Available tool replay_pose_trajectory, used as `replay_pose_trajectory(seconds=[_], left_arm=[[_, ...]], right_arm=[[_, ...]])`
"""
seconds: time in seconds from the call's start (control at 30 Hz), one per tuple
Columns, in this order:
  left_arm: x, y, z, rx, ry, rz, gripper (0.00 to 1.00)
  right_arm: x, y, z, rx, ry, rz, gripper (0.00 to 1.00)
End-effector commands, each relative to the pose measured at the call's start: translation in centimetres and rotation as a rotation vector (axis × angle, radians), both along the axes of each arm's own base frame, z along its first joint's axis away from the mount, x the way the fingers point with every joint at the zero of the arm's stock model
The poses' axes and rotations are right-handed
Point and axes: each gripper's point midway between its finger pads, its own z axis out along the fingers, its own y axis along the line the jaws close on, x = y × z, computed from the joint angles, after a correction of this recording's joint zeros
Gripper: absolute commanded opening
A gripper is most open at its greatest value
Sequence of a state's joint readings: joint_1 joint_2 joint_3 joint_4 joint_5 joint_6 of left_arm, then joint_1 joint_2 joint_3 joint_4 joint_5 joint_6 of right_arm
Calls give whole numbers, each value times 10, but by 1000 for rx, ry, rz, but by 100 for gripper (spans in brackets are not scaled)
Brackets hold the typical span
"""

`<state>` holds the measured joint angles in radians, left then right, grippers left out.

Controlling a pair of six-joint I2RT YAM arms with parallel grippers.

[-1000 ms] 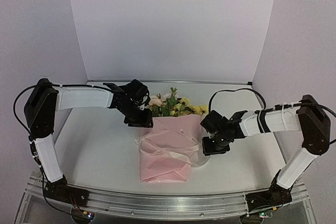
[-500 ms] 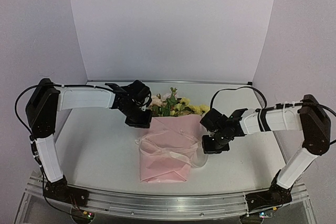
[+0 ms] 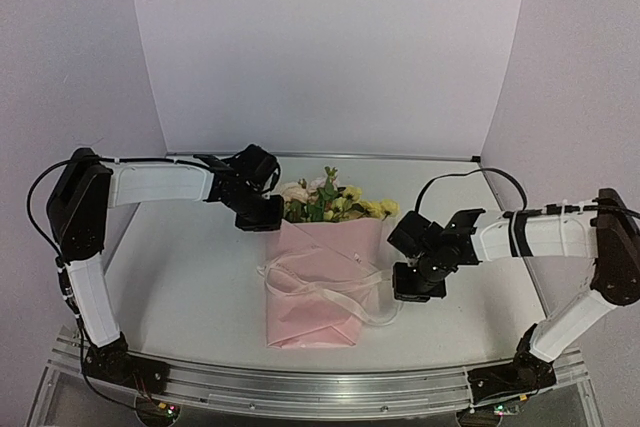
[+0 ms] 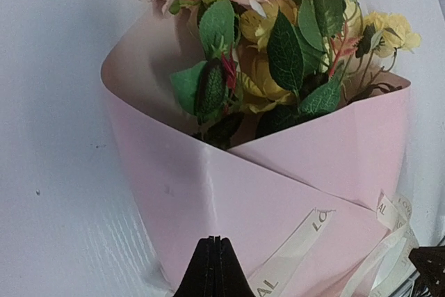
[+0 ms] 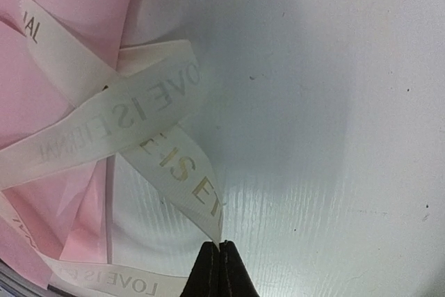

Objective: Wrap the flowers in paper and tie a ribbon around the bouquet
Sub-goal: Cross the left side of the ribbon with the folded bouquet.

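Observation:
The bouquet lies mid-table: pink paper (image 3: 318, 259) folded round the flowers (image 3: 330, 199), whose pink and yellow blooms and green leaves stick out at the far end. A cream lettered ribbon (image 3: 330, 294) loops across the paper. My left gripper (image 3: 262, 219) sits shut at the bouquet's far-left corner. In the left wrist view its tips (image 4: 214, 239) hover over the paper (image 4: 229, 193) with nothing between them; the ribbon (image 4: 299, 245) runs just to their right. My right gripper (image 3: 415, 285) is beside the bouquet's right edge, its tips (image 5: 220, 243) shut on the ribbon (image 5: 132, 113) end.
The white table (image 3: 190, 267) is walled by pale panels at the back and sides. An aluminium rail (image 3: 320, 387) with both arm bases runs along the near edge. A black cable (image 3: 470, 179) arcs over the right arm.
Both grippers have shut. The right one has drawn away to the right with the ribbon end; the left one has shifted slightly back and left toward the bouquet's corner.

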<state>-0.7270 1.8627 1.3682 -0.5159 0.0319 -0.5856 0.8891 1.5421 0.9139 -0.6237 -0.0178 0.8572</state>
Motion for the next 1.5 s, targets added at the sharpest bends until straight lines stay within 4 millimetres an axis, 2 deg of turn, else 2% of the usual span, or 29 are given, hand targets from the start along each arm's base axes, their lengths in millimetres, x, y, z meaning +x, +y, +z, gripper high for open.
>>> replay_pose_trajectory(seconds=[0.0, 0.13, 0.17, 0.23, 0.4, 0.5, 0.6, 0.83, 1.1, 1.3, 1.47], left_arm=[[14, 3, 34, -80, -72, 39, 0], [9, 2, 35, -100, -66, 6, 3], [6, -1, 40, -122, -70, -14, 5], [-1, -3, 42, -135, -55, -43, 17], [-27, -3, 32, -125, -15, -85, 39], [-41, -3, 22, -104, 10, -100, 47], [-51, -4, 17, -99, 24, -108, 49], [-65, -8, 16, -123, 29, -117, 43], [-65, -4, 11, -107, 25, -100, 19], [-65, -3, 11, -105, 20, -96, 2], [-68, -1, 21, -129, 4, -100, 6]], right_arm=[[-11, -17, 2, -37, -9, -91, 0], [-15, -28, 6, -42, -40, -165, 0], [-15, -31, 7, -43, -51, -185, 0], [-13, -34, 11, -40, -77, -218, 0], [-9, -35, 25, -12, -129, -288, 0], [-9, -37, 31, -6, -158, -320, 0], [-8, -43, 38, -5, -191, -357, 0], [-6, -46, 56, 24, -259, -407, 0], [2, -54, 81, 34, -354, -444, 0], [13, -41, 97, 19, -397, -395, 0], [20, -40, 93, -39, -409, -370, 0]])
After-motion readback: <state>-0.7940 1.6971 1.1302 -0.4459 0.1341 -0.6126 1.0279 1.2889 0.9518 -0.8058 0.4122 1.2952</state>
